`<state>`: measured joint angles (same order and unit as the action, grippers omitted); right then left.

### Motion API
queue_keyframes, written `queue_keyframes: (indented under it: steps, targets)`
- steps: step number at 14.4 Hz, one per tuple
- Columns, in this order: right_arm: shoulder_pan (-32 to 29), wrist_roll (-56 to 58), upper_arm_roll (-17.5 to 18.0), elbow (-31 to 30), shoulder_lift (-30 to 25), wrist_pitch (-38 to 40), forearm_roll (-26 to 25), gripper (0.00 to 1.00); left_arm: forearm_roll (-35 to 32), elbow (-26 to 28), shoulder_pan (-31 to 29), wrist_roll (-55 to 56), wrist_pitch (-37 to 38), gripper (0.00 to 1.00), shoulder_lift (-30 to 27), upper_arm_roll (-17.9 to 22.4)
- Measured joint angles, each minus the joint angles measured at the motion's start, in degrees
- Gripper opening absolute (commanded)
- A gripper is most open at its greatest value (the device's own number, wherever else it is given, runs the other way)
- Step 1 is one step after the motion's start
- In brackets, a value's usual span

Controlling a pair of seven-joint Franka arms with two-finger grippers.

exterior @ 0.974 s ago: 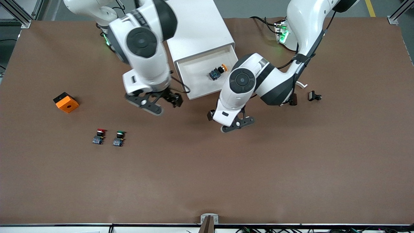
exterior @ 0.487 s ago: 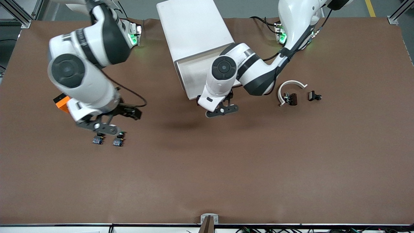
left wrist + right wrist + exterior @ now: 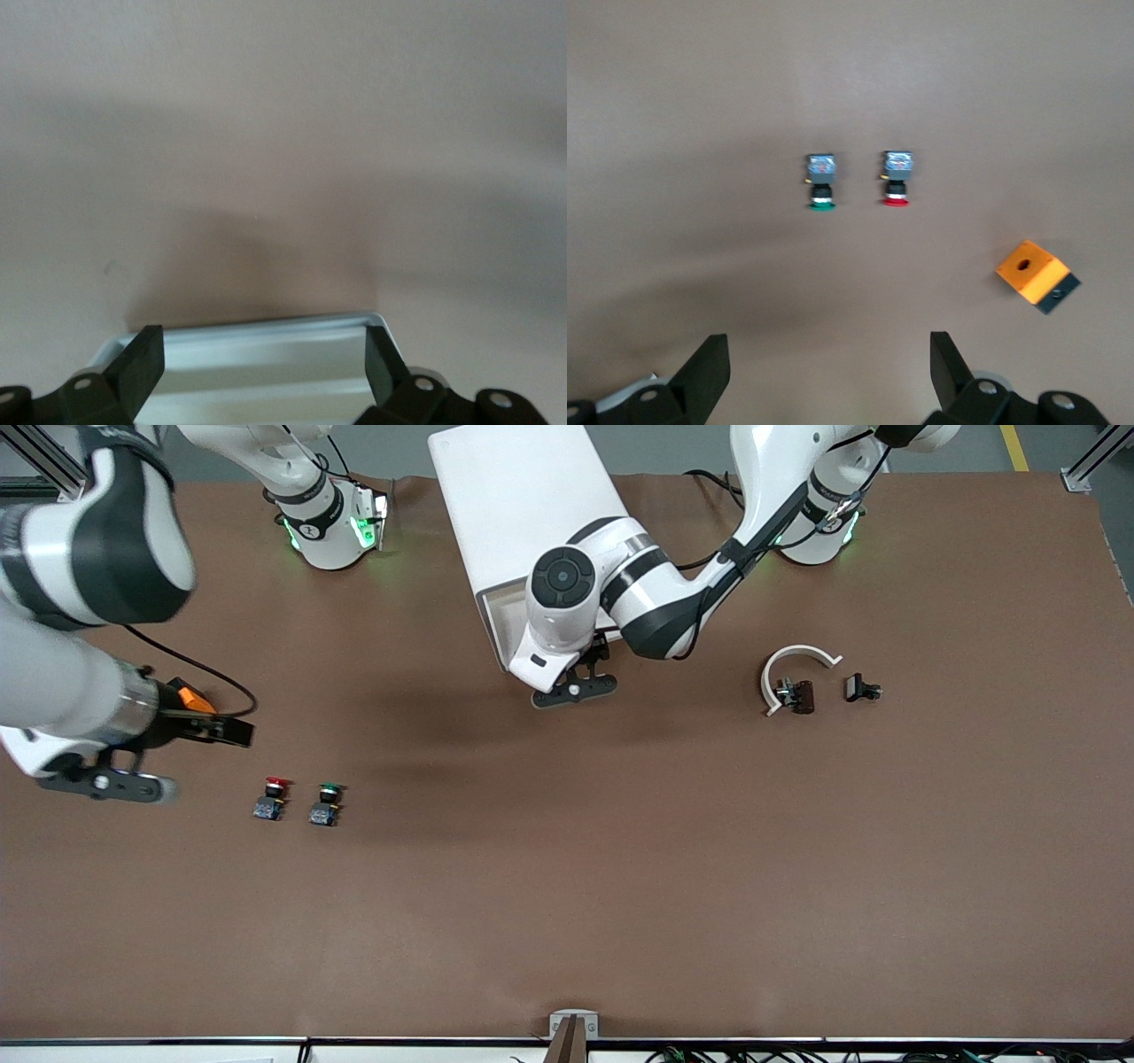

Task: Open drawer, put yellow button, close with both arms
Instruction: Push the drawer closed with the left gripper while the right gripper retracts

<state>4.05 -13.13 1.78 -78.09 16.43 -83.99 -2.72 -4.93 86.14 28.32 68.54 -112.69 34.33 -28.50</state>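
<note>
Front view, left pincer (image 3: 574, 688): jaws spread, held empty at upper centre over the drawer (image 3: 501, 622) front.
Right pincer (image 3: 104, 783): jaws spread, empty, seen at the frame's left edge.

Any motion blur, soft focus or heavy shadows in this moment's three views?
Front view: the right arm is smeared by motion blur; a broad soft shadow lies on the table beside the drawer. Left wrist view: hazy and washed out, with a dark shadow by the drawer's edge. Right wrist view: slightly soft, yet the red button and green button stay distinguishable.
</note>
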Motion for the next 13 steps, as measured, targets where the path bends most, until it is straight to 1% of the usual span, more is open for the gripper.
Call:
queue_keyframes:
  steps: [5,8,13]
  targets:
    - [-7.74,13.88,0.00,0.32,-4.75,5.04,0.02,1.00,7.84,1.37,0.58,2.39,0.02,1.00,0.25,-1.69]
    - [-9.45,15.27,-0.01,0.30,-5.36,8.39,0.00,1.00,11.44,1.64,1.19,2.45,0.02,1.00,0.95,-1.73]
    - [-9.58,15.31,0.04,0.21,-5.31,8.74,-0.03,1.00,17.90,2.02,1.98,2.41,0.18,1.00,1.77,-1.78]
